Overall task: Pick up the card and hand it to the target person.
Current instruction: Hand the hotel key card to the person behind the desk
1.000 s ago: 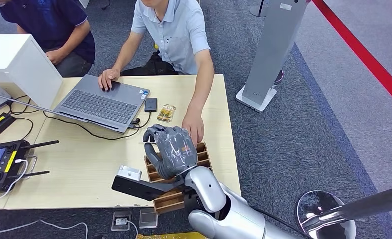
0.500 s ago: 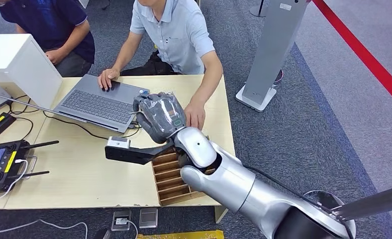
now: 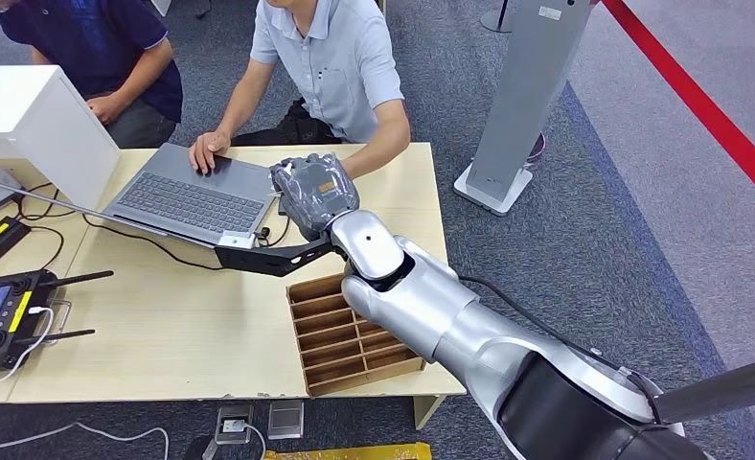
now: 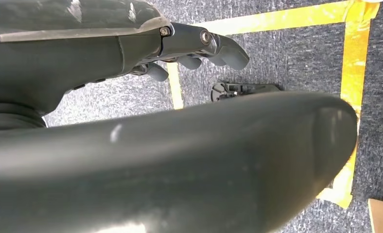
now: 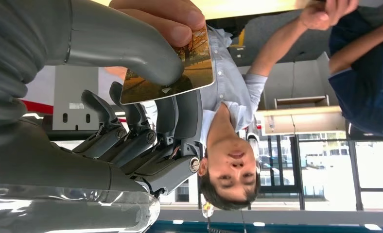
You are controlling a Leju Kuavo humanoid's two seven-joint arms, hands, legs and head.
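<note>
No text, brand or number can be read anywhere in these frames. The card (image 5: 180, 68), at the upper middle of the right wrist view, carries a printed autumn scene with trees and a small pale triangle mark near its edge, but no legible words. A white label (image 3: 550, 13) sits on the grey stand (image 3: 527, 96) at the upper right of the head view; its print is too small to read. The controller (image 3: 0, 311) at the lower left of the head view has a lit screen whose contents are blurred. A small sticker on the laptop (image 3: 196, 196) is likewise unreadable.
</note>
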